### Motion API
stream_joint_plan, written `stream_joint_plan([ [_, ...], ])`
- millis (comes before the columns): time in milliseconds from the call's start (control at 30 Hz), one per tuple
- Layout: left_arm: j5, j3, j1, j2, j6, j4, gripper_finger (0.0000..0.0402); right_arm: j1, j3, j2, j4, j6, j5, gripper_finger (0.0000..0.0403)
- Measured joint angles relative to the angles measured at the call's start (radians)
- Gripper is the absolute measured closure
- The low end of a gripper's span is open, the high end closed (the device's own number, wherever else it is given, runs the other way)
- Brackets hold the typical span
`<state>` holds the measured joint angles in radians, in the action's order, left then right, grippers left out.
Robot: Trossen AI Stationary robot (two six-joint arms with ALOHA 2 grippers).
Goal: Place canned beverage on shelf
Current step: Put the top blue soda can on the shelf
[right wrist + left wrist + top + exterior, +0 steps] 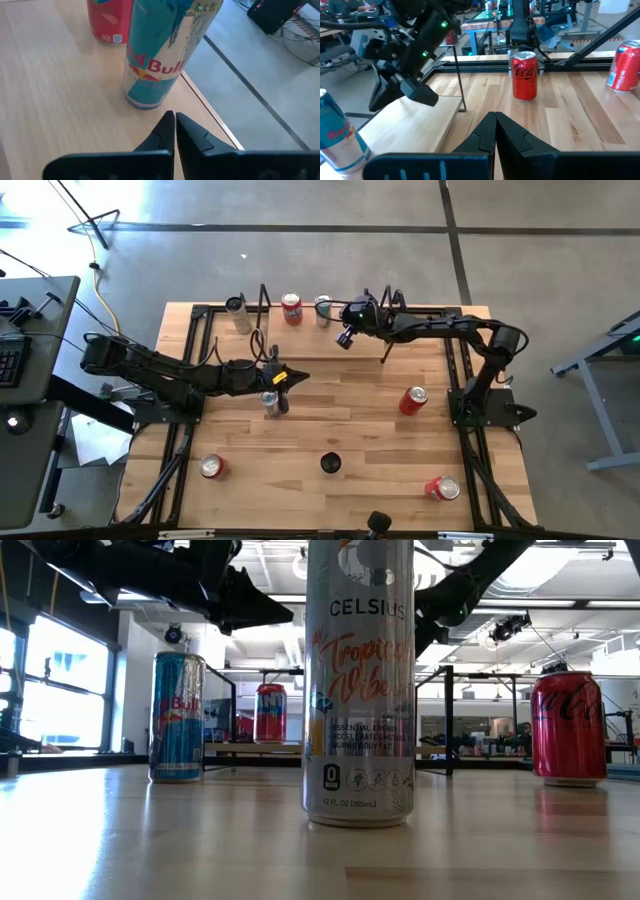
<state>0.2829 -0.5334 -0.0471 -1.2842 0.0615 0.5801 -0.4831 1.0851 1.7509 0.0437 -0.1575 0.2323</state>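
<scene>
The shelf (300, 322), a pale plank between black rod frames, stands at the table's far edge. To its left is a silver can (238, 312); on the shelf are a red can (291, 308) and a blue Red Bull can (322, 308), which stands upright on its base (145, 102). My right gripper (175, 122) is shut and empty, just to the right of that Red Bull can, over the plank. My left gripper (495, 122) is shut and empty at mid-table (296, 377), pointing toward the table's right edge. A second Red Bull can (270, 402) stands just beside it, on the near side (340, 135).
A red Coca-Cola can (413, 400) stands right of centre. A tall Celsius can (358, 680) stands near the front edge (330, 463). Two more red cans (211, 468) (441, 488) are at the front left and front right. Black frame rails run along the table's sides.
</scene>
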Motion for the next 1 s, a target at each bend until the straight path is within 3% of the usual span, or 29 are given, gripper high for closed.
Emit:
stream_joint_plan([
  [233, 0.0, 0.086, 0.001, 0.0, -0.009, 0.133, 0.0402, -0.021, -0.014, 0.04, 0.099, 0.0, -0.123, 0.0403],
  [667, 0.025, 0.141, 0.011, 0.0, -0.024, 0.183, 0.0402, -0.05, -0.021, 0.115, 0.255, 0.097, -0.134, 0.0403],
  [1000, 0.043, 0.14, 0.016, 0.0, -0.028, 0.181, 0.0402, -0.04, -0.021, 0.115, 0.27, 0.098, -0.184, 0.0403],
])
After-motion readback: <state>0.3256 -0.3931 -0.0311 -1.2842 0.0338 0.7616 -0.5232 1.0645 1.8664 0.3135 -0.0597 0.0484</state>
